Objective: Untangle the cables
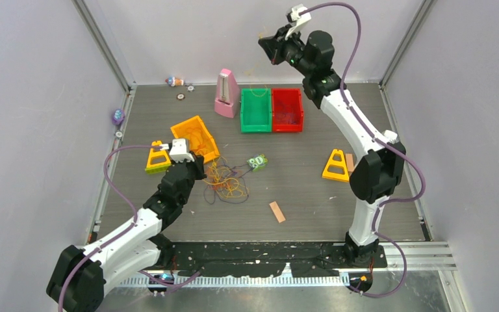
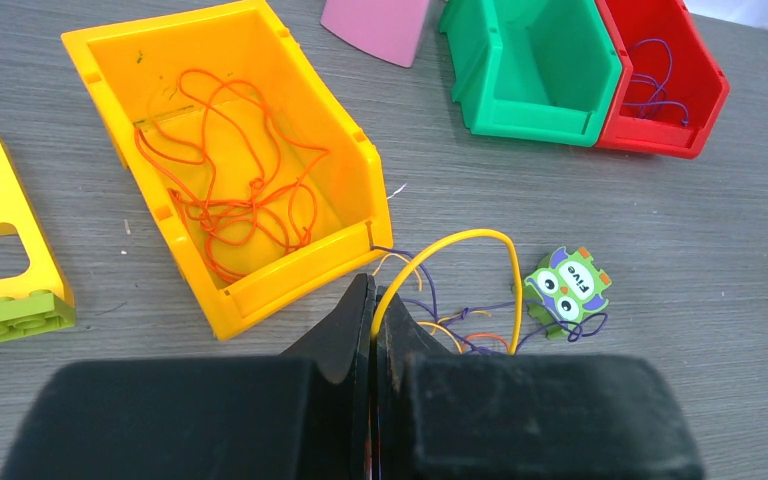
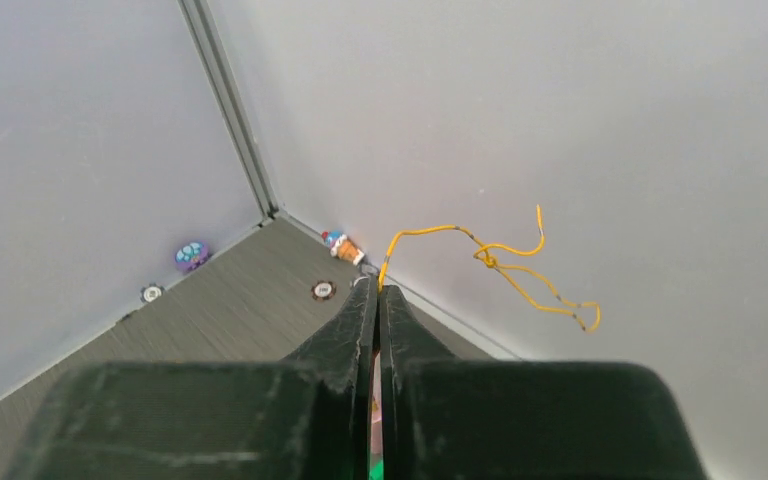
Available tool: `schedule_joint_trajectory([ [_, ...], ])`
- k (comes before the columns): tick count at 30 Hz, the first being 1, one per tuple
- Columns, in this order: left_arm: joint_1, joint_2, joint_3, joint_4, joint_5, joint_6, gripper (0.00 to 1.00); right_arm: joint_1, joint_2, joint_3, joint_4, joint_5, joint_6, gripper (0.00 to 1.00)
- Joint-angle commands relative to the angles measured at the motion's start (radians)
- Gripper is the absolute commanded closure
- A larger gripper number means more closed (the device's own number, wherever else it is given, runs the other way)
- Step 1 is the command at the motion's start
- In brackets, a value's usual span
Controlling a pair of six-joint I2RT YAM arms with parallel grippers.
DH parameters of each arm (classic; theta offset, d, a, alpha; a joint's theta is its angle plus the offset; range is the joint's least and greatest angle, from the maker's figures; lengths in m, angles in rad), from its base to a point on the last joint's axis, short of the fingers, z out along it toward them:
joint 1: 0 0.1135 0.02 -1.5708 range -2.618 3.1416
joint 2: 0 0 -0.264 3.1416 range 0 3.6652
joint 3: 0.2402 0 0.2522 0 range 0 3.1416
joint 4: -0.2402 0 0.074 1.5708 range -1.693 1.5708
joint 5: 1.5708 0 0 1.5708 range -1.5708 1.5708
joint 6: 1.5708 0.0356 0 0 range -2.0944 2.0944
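Grey wood-grain tabletop (image 1: 312, 188), pale walls all round. The tangle of cables (image 1: 224, 183) lies just ahead of the left hand (image 2: 373, 300), which is pinched closed on a yellow loop (image 2: 460, 238) arching up and rightward toward the owl tile (image 2: 567, 285). The right hand (image 3: 378, 292), high by the back wall, is clamped on a yellow strand (image 3: 505, 265) trailing rightward in the air. The left wrist view makes plain an orange cable (image 2: 230, 190) coiled in the yellow bin (image 2: 290, 275) and a purple cable (image 2: 650, 85) in the red bin (image 2: 710, 95).
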Motion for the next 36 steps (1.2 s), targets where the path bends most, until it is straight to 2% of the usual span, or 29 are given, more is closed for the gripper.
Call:
schedule_joint_trajectory([
  [1,-0.003,-0.012,0.038,0.036,-0.007,0.018,1.00,0.003,-0.085,0.070,-0.024,-0.009,-0.006,0.95],
  [12,-0.003,-0.005,0.042,0.037,-0.005,0.017,1.00,0.005,-0.148,0.083,-0.025,-0.039,0.009,0.95],
  [36,-0.003,-0.004,0.043,0.035,-0.004,0.019,1.00,0.019,-0.005,0.018,0.037,-0.059,0.072,0.95],
])
